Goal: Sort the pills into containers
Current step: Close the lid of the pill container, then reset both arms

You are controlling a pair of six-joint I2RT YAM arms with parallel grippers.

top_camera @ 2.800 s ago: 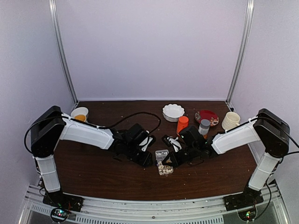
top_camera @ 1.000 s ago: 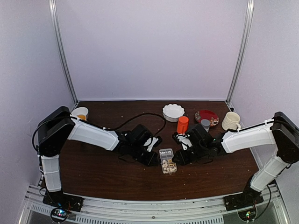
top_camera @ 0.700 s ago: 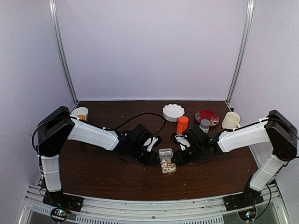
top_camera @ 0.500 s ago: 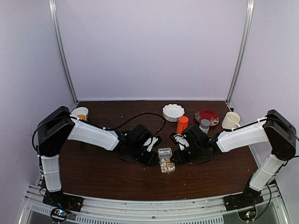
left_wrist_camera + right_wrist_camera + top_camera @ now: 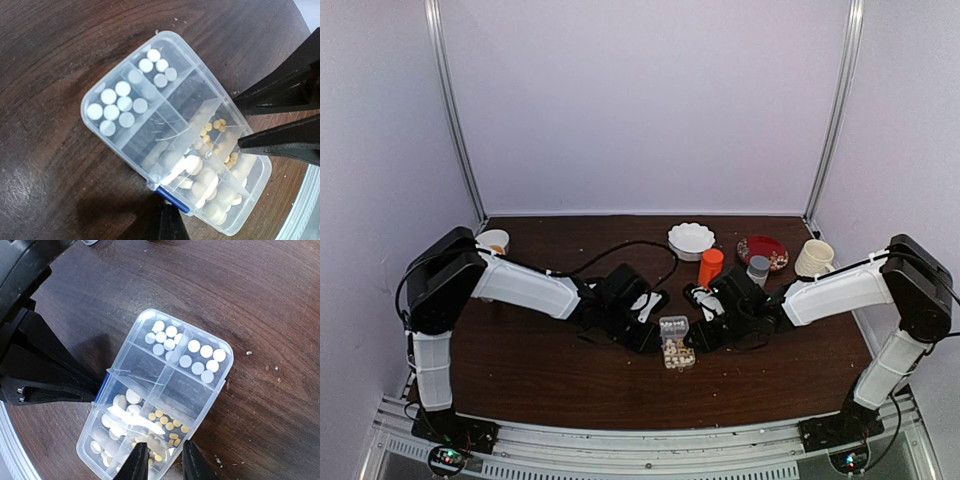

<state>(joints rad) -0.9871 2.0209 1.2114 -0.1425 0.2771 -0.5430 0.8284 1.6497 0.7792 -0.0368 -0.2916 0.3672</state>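
Note:
The containers are the cells of a clear flat organizer box lying on the table between both arms, its lid down. Round white pills fill two end cells. Small yellowish pills sit in a middle cell, and larger cream ones lie near the blue latch. My left gripper is shut, its tip against that latch side. My right gripper is narrowly open at the opposite long edge. One of its fingertips is over the box rim, the other beside it.
Behind the box stand an orange bottle and a grey-capped bottle. Further back are a white scalloped bowl, a red plate and a cream mug. A small cup sits at the far left.
The box's lid is still down. The right gripper has slid left against the box with its jaws now slightly open, and the box has shifted slightly left. The left gripper has shut.

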